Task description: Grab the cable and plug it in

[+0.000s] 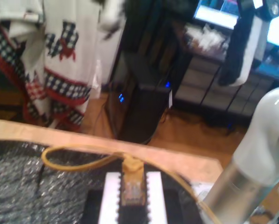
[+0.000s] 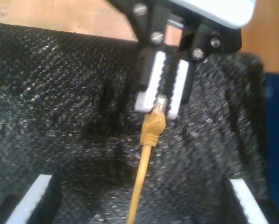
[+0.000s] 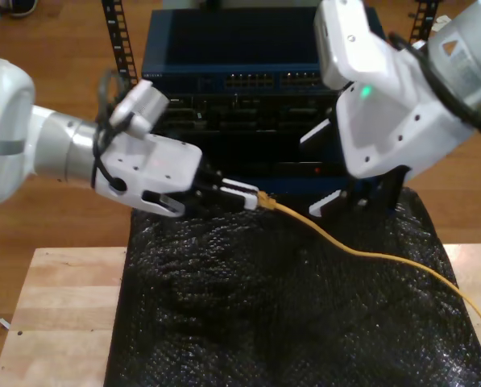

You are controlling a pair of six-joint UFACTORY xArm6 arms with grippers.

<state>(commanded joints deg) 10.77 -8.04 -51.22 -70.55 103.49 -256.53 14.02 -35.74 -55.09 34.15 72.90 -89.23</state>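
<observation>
Gripper, first [image 3: 252, 196] — clamped on cable [image 3: 361, 251] plug [image 2: 155, 122]; second gripper [image 2: 144, 205] agape; grab done — next, presumably, aligning plug with switch [image 3: 260, 64] port.

The cable [image 3: 361, 251] runs off the exterior view's right edge, its far end unseen. Its plug tip [image 2: 160, 101] sits hidden between my first end effector [image 2: 161, 91] fingers. My second end effector's fingertips [image 2: 244, 195] are in view.
</observation>
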